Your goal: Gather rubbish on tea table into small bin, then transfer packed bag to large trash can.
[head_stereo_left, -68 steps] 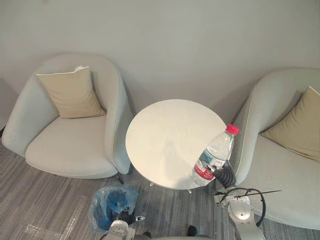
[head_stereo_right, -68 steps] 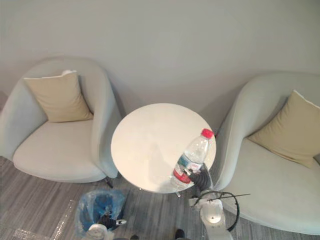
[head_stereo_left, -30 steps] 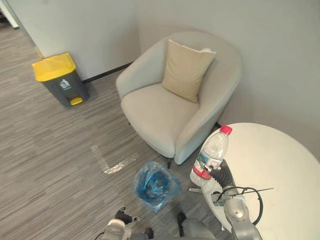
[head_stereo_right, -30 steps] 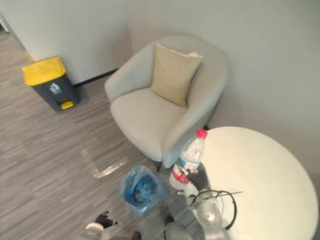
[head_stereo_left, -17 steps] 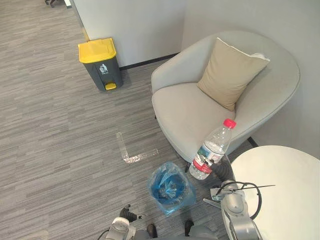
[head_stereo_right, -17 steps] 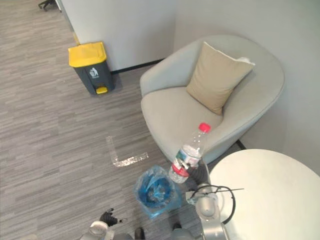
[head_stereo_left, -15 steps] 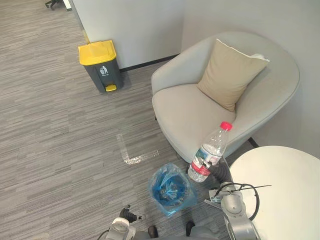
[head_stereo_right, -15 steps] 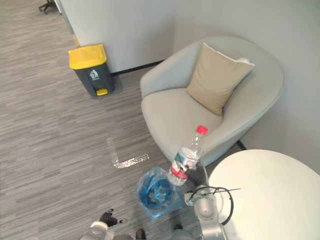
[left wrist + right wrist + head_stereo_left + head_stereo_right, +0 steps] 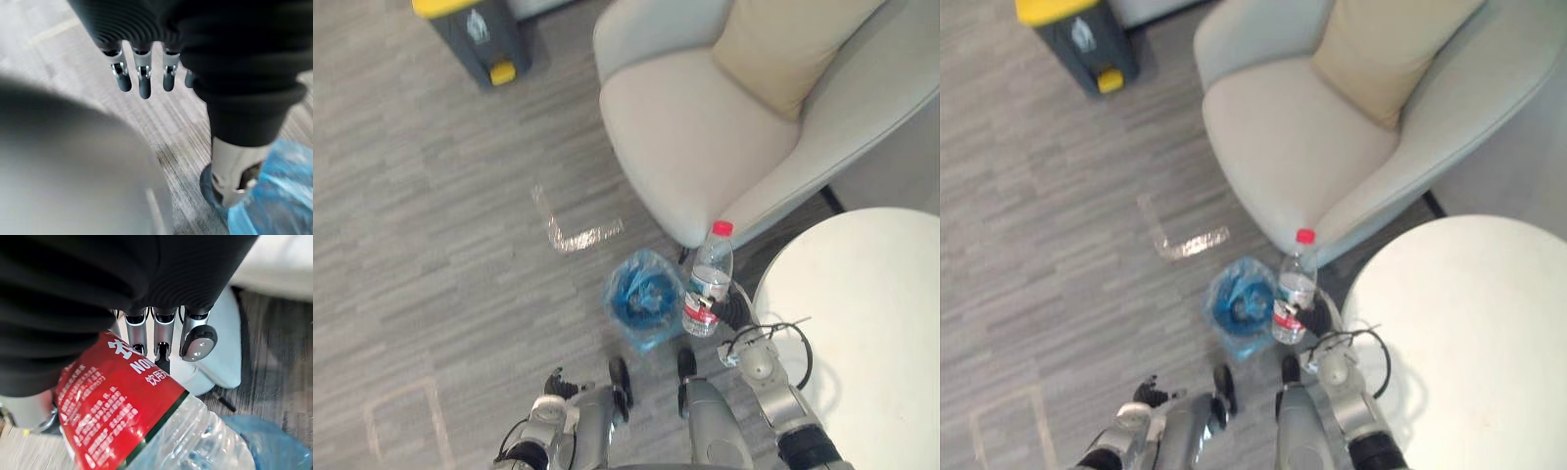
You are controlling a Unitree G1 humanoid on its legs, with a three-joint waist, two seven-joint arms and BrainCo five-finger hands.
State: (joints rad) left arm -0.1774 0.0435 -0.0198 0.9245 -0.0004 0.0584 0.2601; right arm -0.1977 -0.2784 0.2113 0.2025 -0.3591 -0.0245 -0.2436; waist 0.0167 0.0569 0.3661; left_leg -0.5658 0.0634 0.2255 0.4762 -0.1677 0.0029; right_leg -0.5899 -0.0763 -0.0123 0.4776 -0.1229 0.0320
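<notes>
Currently our right hand grips the bottle between blue-lined bin and white table; left hand relaxed over carpet.

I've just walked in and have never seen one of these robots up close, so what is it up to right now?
The robot is tidying up. Its right hand grips a clear plastic bottle with a red cap, upright, right beside the small bin with a blue bag on the floor near the round white table. The bottle is not in the bin yet. Its left hand hangs open and empty. The large yellow-lidded trash can stands farther off, near the armchair.
</notes>
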